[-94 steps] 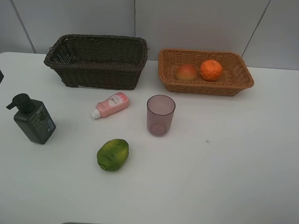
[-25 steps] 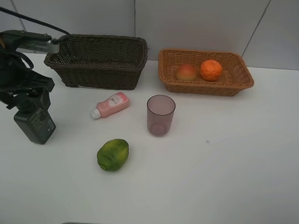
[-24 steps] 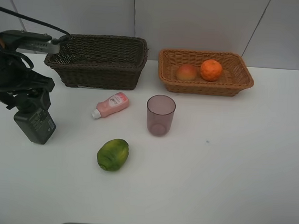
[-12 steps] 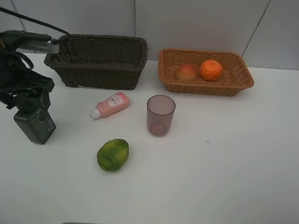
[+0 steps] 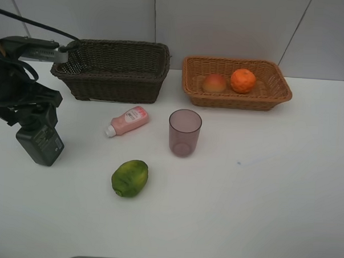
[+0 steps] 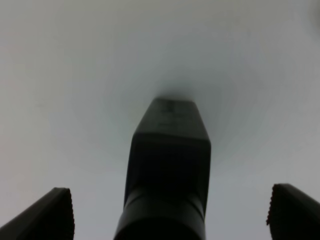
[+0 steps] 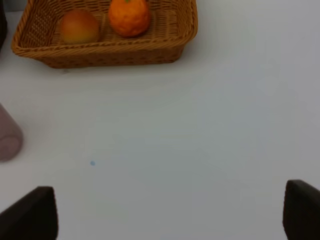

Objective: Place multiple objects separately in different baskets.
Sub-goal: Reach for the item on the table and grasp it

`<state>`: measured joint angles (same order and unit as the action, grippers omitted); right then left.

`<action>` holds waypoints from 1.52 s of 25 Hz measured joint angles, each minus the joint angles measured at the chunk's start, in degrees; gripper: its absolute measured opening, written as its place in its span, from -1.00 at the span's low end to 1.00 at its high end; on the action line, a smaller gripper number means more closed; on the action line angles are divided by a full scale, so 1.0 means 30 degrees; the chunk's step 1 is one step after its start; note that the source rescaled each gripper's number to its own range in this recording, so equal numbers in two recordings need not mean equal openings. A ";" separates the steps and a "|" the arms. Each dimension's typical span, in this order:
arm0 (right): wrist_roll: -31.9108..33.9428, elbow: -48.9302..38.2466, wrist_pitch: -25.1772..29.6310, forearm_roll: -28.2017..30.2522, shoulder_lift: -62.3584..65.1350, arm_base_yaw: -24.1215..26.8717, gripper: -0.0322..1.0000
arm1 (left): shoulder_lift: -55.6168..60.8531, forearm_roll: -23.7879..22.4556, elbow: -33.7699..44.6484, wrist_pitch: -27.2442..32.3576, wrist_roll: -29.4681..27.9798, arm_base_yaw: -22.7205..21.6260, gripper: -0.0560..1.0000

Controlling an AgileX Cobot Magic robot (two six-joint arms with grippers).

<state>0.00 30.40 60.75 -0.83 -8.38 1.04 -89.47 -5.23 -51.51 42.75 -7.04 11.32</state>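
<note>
Pump bottle [image 5: 40,144]: dark green, upright, near the left edge of the desk [image 5: 260,190], well in front of the dark basket.

Left pincer [image 5: 34,116]: directly over the bottle's pump head. Jaws wide apart; in the left wrist view one finger [image 6: 52,212] shows on each side of the bottle, with bare desk between finger and bottle on both sides. Nothing clamped.

Pink tube [image 5: 128,121]: lying on its side, white cap pointing toward the bottle, in front of the dark basket.

Purple cup [image 5: 184,132]: translucent, upright, mouth up, just right of the tube, near the desk's middle.

Green fruit [image 5: 130,177]: on the desk, nearer the front edge than the tube and cup, apart from both.

Dark brown basket [image 5: 111,83]: deep wicker, at the back left. Its inside is not readable from this angle.

Tan basket [image 5: 236,101]: shallow wicker, at the back right, beside the dark one. Holds an orange [image 5: 242,80] and a red-yellow fruit [image 5: 215,83], side by side.

Right pincer [image 7: 167,212]: seen only in its own wrist view, above bare desk in front of the tan basket. Jaws wide apart, holding nothing.
</note>
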 joint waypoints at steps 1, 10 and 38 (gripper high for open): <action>0.0000 0.0000 0.0000 0.0000 0.0000 0.0000 1.00 | 0.0000 0.0000 0.0000 -0.0006 0.0000 0.0000 1.00; 0.0000 0.0000 0.0000 0.0000 0.0000 0.0000 1.00 | 0.0000 0.0000 0.0797 -0.0839 0.0000 0.0000 1.00; 0.0000 0.0000 0.0000 0.0000 0.0000 0.0000 1.00 | -0.1034 0.0000 0.1262 -0.1650 -0.0138 0.0000 1.00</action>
<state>0.00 30.40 60.75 -0.83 -8.38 1.04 -92.58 -5.23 -47.72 37.80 -7.46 11.32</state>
